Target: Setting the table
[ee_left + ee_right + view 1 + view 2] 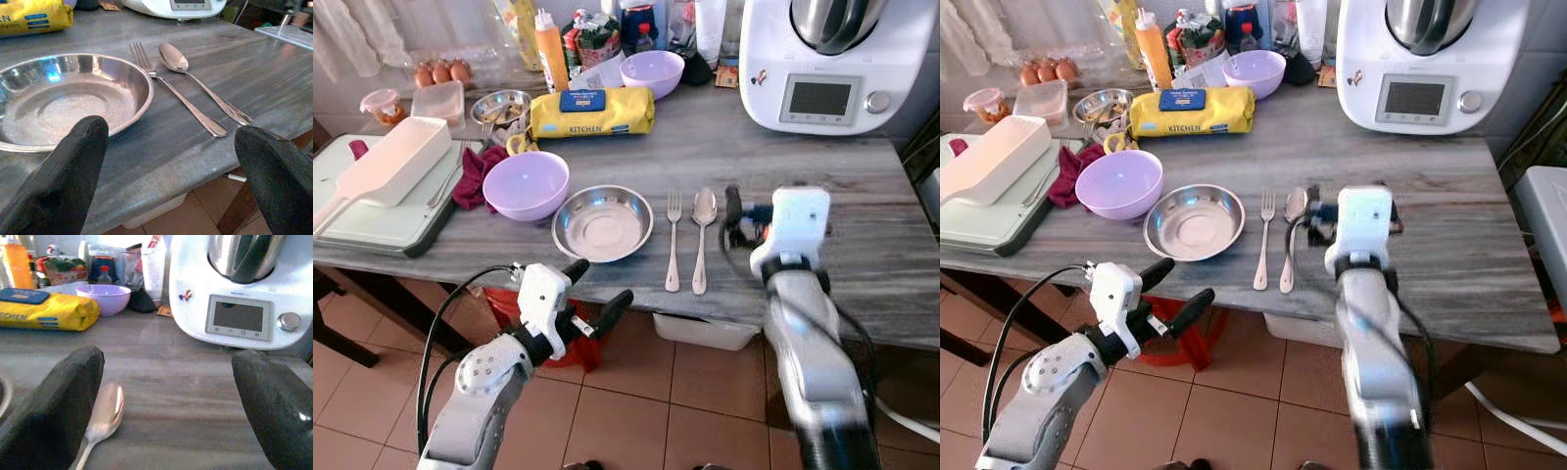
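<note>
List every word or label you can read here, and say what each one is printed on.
"KITCHEN": on the yellow pack, along its front edge.
Blue label on top of the yellow pack: too blurred to read.
Screen of the white kitchen machine: nothing legible.
Bottles and packets at the back: labels too small to read.

White food processor (829,61) (rear right), yellow wipes pack (592,111).

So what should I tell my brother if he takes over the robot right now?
Left gripper: open, empty, below the table edge in front of the shallow steel bowl.
Right gripper: open, empty, over the grey wooden table just right of the silver spoon.
Done: bowl, silver fork and spoon laid side by side.
Left: possibly a knife or cup; none seen nearby.
</note>
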